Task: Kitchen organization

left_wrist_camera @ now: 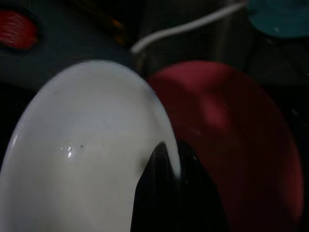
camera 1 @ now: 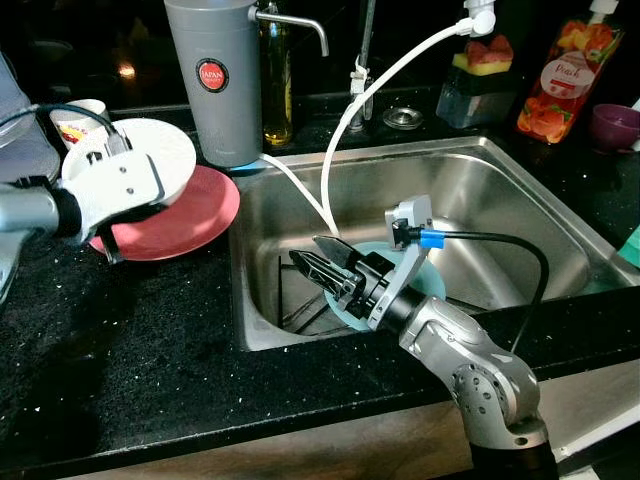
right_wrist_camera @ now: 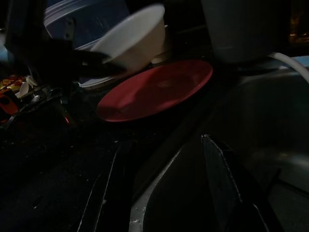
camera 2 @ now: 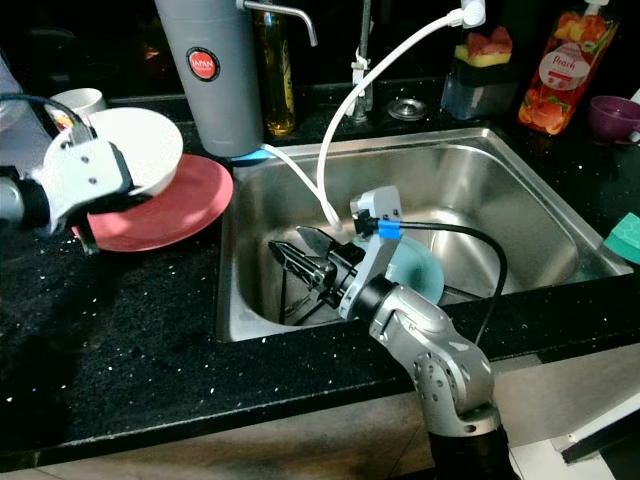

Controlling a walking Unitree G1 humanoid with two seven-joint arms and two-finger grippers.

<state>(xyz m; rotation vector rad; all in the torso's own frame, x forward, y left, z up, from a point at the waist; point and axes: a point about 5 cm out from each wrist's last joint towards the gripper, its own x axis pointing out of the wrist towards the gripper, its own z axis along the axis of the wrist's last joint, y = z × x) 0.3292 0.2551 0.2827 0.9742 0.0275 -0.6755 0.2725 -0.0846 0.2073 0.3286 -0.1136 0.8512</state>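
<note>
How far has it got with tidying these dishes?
Partway, it seems. A red plate already lies on the counter beside the sink. In hand: the left gripper holds a white bowl by its rim above that plate. Left: a teal plate sits in the sink, where the open right gripper hovers.

white bowl [camera 1: 150,150] tilted above red plate [camera 1: 195,222] on counter, teal plate [camera 2: 415,268] in sink

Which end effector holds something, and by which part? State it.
The left end effector pinches the white bowl by its rim, above the red plate. The right end effector holds nothing.
</note>
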